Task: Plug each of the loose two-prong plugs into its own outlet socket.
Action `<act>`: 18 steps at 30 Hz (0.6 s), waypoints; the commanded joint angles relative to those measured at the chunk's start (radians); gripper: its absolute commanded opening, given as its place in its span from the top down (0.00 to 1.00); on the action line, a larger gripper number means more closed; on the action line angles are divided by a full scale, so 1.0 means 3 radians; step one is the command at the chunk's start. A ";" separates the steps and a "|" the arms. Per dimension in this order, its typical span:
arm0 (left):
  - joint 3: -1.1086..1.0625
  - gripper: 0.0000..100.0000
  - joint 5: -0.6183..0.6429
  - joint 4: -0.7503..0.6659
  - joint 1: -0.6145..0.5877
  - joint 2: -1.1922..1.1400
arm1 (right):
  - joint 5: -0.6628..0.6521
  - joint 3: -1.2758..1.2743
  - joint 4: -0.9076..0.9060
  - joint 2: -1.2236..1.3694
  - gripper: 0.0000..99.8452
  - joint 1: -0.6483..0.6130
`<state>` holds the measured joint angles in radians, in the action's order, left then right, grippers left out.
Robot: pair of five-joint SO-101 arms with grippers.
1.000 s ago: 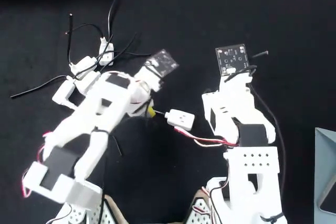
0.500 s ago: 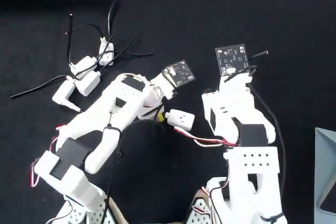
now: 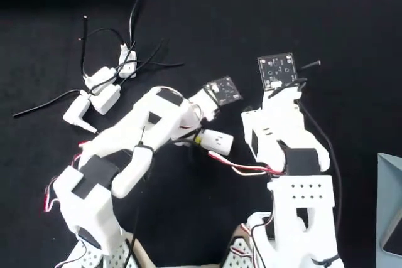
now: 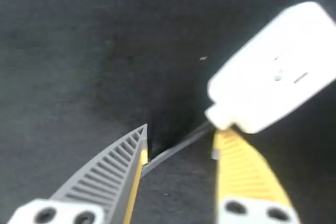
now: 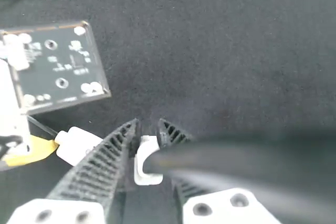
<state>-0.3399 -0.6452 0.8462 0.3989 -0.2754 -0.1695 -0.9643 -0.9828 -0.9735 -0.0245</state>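
Observation:
A white outlet socket block (image 3: pixel 215 141) lies mid-table with a thin lead running off its end. My left gripper (image 4: pixel 181 135) is open beside it. The yellow finger (image 4: pixel 239 166) touches the end of the block (image 4: pixel 273 85), and the thin black lead passes between the fingers. My right gripper (image 5: pixel 148 127) is shut on a small white plug (image 5: pixel 144 169) with a thick black cable; that arm (image 3: pixel 282 130) stands just right of the block. Loose white plugs (image 3: pixel 103 86) with black wires lie at the far left.
Red and white wires (image 3: pixel 248 169) loop out from the right arm near the outlet block. The left arm's camera board (image 5: pixel 52 66) and the block (image 5: pixel 79 145) lie to the left of my right gripper. A grey box (image 3: pixel 389 205) sits at the right edge.
The left arm has swung right, away from the plug pile, bringing its gripper to the outlet block. The right arm has kept still.

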 commanded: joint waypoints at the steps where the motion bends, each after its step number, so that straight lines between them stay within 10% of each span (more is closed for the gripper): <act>1: 0.0309 0.93 -0.0010 0.0184 0.0008 -0.0015 | -0.0015 0.0013 0.0041 -0.0064 0.99 0.0020; 18: 0.1736 0.97 0.0317 0.2782 0.0033 -0.0010 | -0.0015 0.0013 0.0041 -0.0064 0.99 0.0020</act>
<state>0.0330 -0.5946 1.4799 0.4127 -0.2892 -0.1695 -0.9643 -0.9828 -0.9735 -0.0245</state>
